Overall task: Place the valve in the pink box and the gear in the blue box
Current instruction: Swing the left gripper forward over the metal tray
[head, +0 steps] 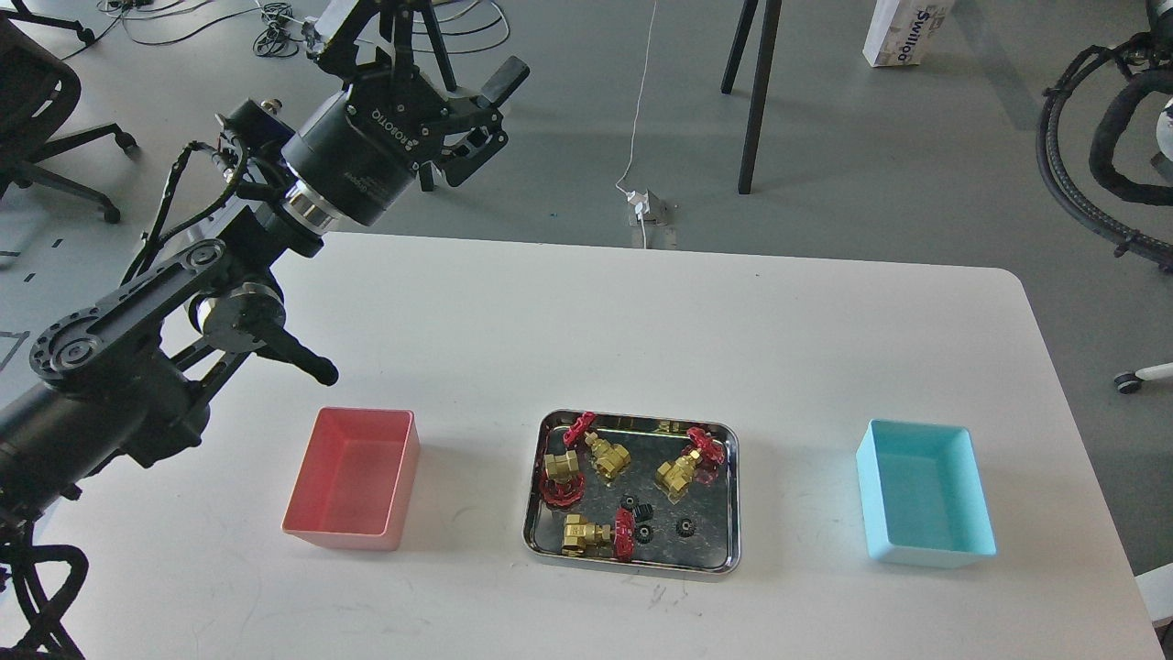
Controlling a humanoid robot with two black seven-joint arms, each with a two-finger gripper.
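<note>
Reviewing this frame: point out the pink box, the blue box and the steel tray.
pink box (316, 533): head view, near rim.
blue box (927, 553): head view, near outer wall.
steel tray (536, 477): head view, left rim.

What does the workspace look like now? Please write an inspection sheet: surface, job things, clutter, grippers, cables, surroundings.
Surface: white table, mostly bare; faint marks near the front edge.
Job's things: steel tray at the centre holds four valves and three gears. Pink box to its left and blue box to its right, both empty.
Clutter: nothing seen on the table besides these.
Grippers: left gripper raised above the table's far left corner, open, holding nothing. Right gripper not in view.
Cables: white cable on the floor runs to a power strip; black cables at the far left.
Surroundings: grey floor, office chair, black stand legs, white carton.
</note>
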